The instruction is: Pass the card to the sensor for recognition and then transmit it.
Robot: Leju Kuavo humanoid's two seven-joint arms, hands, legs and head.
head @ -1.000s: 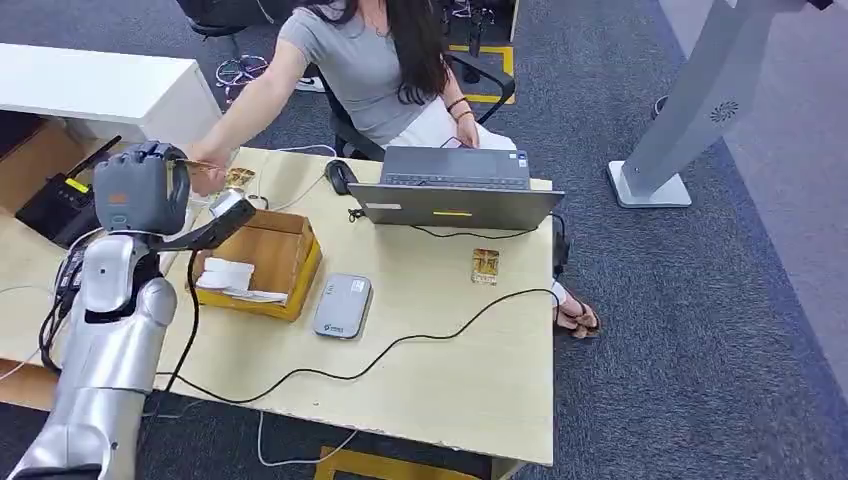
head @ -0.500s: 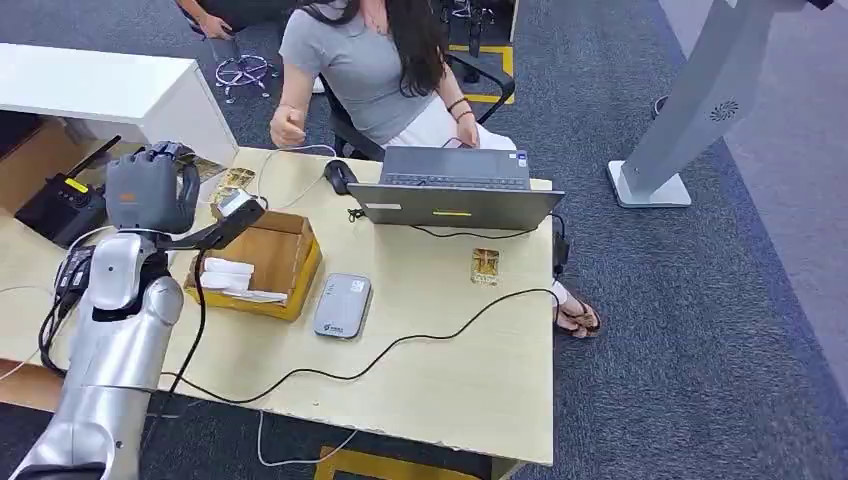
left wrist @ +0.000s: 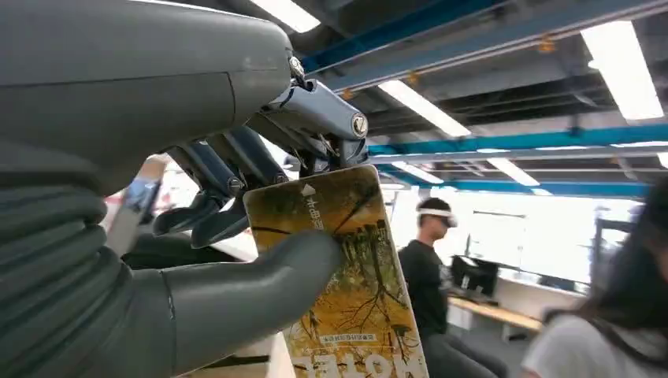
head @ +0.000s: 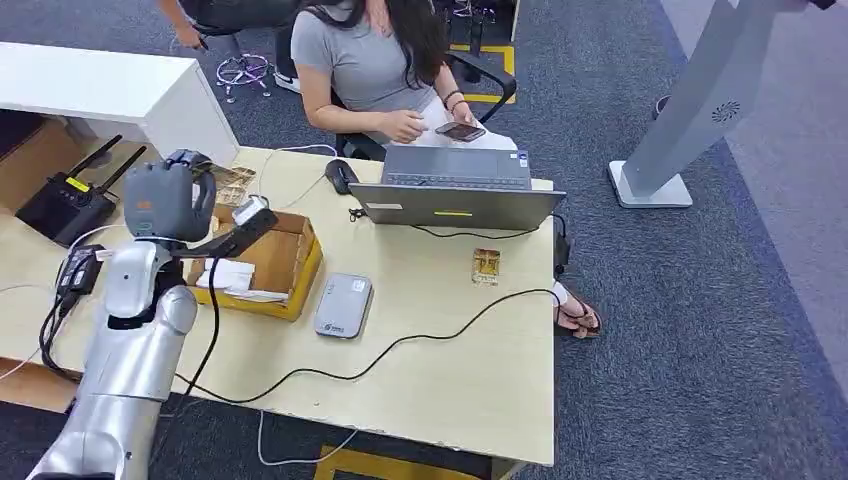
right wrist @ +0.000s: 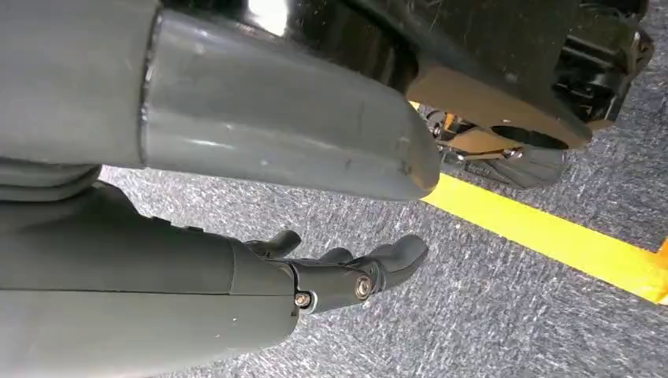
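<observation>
My left hand (head: 168, 198) is raised over the back left of the table (head: 450, 370). In the left wrist view its thumb (left wrist: 236, 303) and dark fingers (left wrist: 213, 216) pinch a yellow card (left wrist: 346, 276) printed with autumn trees. The grey card sensor (head: 342, 305) lies flat on the table, to the right of the hand and nearer the front. A second card (head: 486, 265) lies to the right of the sensor. My right hand (right wrist: 339, 276) hangs over the carpet, fingers loosely apart and holding nothing.
An open cardboard box (head: 265, 262) sits just right of my left arm. A laptop (head: 455, 190) and mouse (head: 340, 176) stand at the back, where a seated person (head: 365, 60) holds a phone. A black router (head: 68, 200) is far left. Cables cross the tabletop.
The person's arm, which reached to my left hand a second ago, has drawn back and now holds a phone. My left hand has shifted slightly right, keeping the card.
</observation>
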